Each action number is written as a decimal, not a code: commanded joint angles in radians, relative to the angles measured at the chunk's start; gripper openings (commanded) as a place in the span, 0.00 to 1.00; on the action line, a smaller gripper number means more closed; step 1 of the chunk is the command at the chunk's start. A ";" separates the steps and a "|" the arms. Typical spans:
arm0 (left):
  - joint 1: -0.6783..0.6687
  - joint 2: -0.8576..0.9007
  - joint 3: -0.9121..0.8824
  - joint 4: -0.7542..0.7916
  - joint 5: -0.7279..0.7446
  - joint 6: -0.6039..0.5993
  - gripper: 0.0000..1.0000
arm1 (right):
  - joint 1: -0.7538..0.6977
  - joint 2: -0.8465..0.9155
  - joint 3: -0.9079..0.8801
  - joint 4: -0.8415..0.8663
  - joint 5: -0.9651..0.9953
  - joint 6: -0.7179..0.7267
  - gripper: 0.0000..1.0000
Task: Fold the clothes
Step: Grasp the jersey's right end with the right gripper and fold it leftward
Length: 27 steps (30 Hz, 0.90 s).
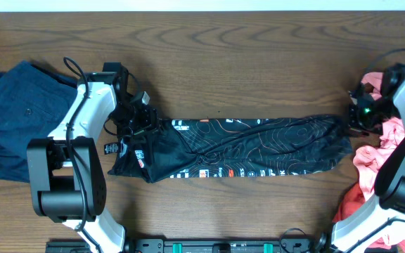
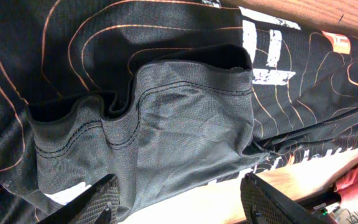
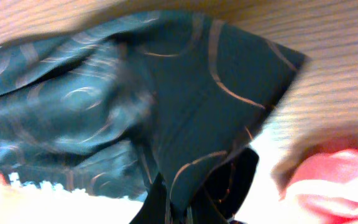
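With left fingers [image 2: 98, 202] released just over grey hem [image 2: 185, 106] of jersey [image 1: 259, 147], grips opposite end in right fingers [image 1: 361, 118], long axis left-right along table [image 1: 223, 56].

jersey [image 1: 259, 144] centre on table [image 1: 245, 49], trousers [image 1: 13, 112] left, garment [image 1: 366, 160] right

The jersey [image 1: 259, 147] is black, traced all over with thin orange and white contour lines. It carries white block lettering and small red-and-white logo patches along its lower edge. Where its fabric turns back, the inside shows plain charcoal grey with dark stitching. Right of the jersey lies a plain coral-pink garment [image 1: 368, 158], and left of it a plain navy garment [image 1: 13, 112]. Under the jersey the table [image 1: 245, 56] is mid-brown wood with darker grain.
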 commanded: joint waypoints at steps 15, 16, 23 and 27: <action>0.003 0.000 0.002 -0.010 0.010 -0.002 0.64 | 0.623 -0.076 0.004 -0.032 -0.025 0.429 0.01; 0.003 0.000 0.002 -0.010 0.010 -0.002 0.64 | 0.660 -0.076 0.004 -0.011 -0.025 0.452 0.01; 0.003 0.000 0.002 -0.010 0.010 -0.002 0.64 | 0.816 -0.072 0.004 0.085 -0.026 0.531 0.38; 0.003 0.000 0.002 -0.010 0.010 -0.002 0.64 | 0.872 -0.072 0.004 0.129 -0.063 0.439 0.65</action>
